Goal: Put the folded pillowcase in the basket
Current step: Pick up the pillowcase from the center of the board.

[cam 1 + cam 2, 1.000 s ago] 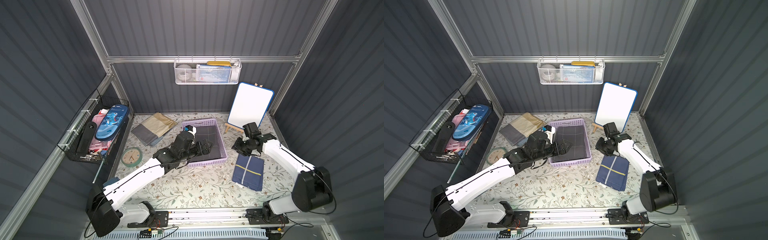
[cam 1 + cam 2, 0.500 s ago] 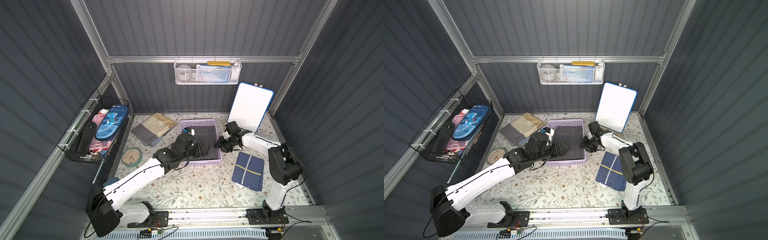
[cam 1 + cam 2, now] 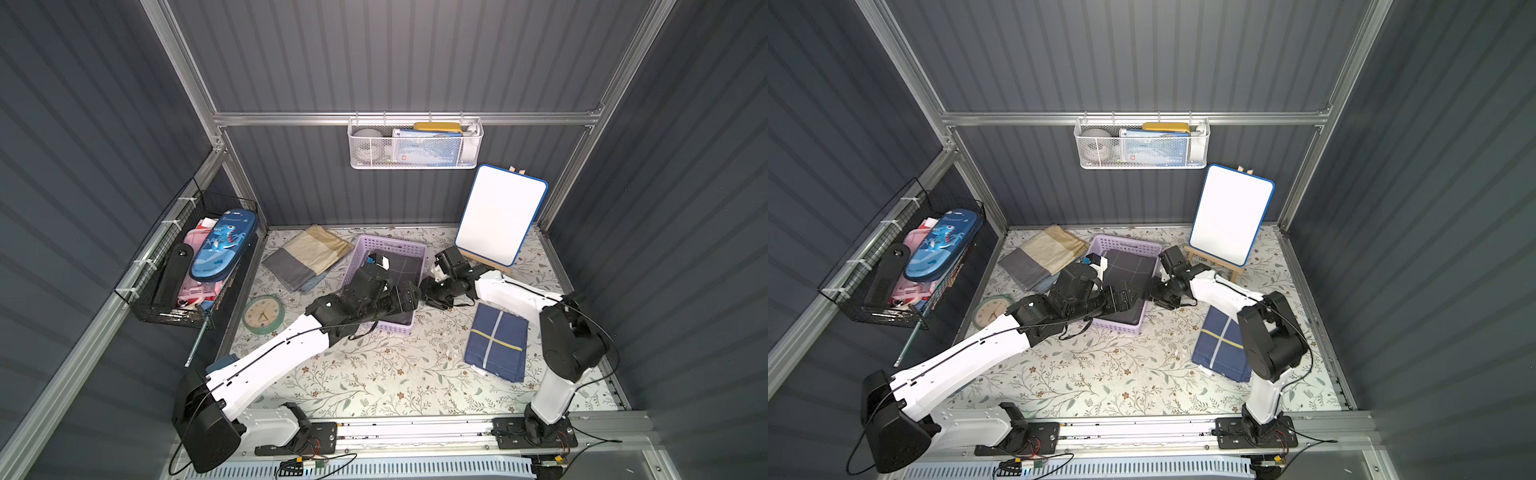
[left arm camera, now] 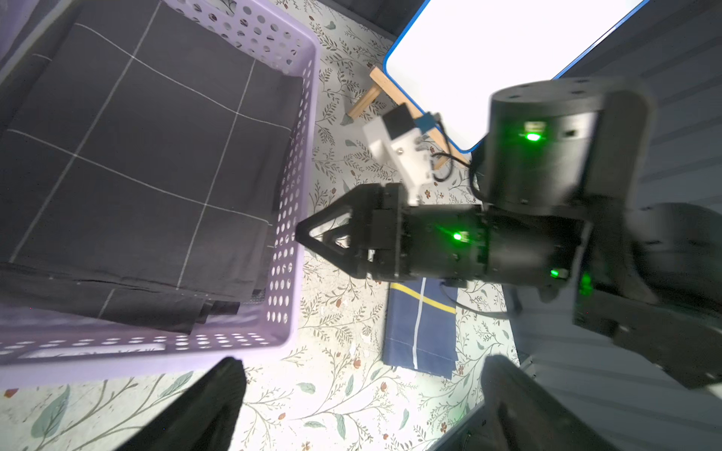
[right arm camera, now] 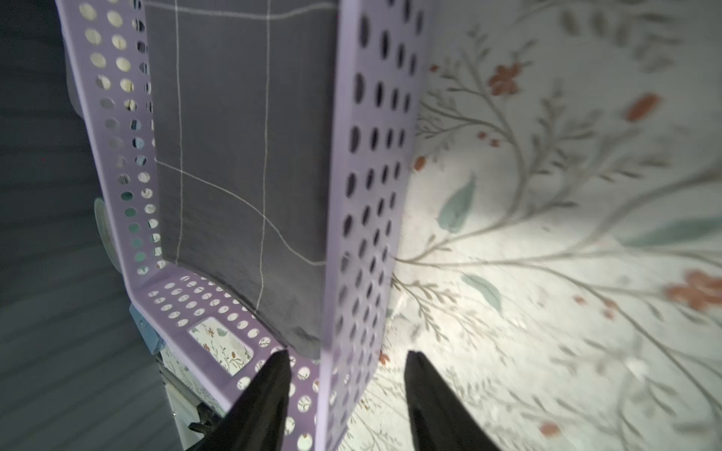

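The lavender basket (image 3: 392,243) (image 3: 1125,245) stands mid-floor in both top views. A folded dark pillowcase (image 3: 405,266) (image 3: 1127,266) with thin white grid lines lies flat inside it, also seen in the left wrist view (image 4: 136,156) and the right wrist view (image 5: 234,156). My right gripper (image 3: 428,291) (image 5: 347,355) is open, one finger on each side of the basket's right-hand wall (image 5: 367,195) near a corner, with a gap showing. My left gripper (image 3: 411,295) (image 4: 363,363) is wide open over the floor by the basket's near right corner, holding nothing.
A navy folded cloth (image 3: 496,347) lies on the floor to the right. A tan-and-grey cloth (image 3: 307,255) and a clock (image 3: 263,313) lie to the left. A whiteboard on an easel (image 3: 500,214) stands at the back right. A black wire basket (image 3: 187,266) hangs left, a white mesh one (image 3: 415,147) on the back wall.
My right gripper has swung left from beside the easel to the basket's right wall, and its jaws have widened. The basket has shifted slightly left. The left arm has barely moved.
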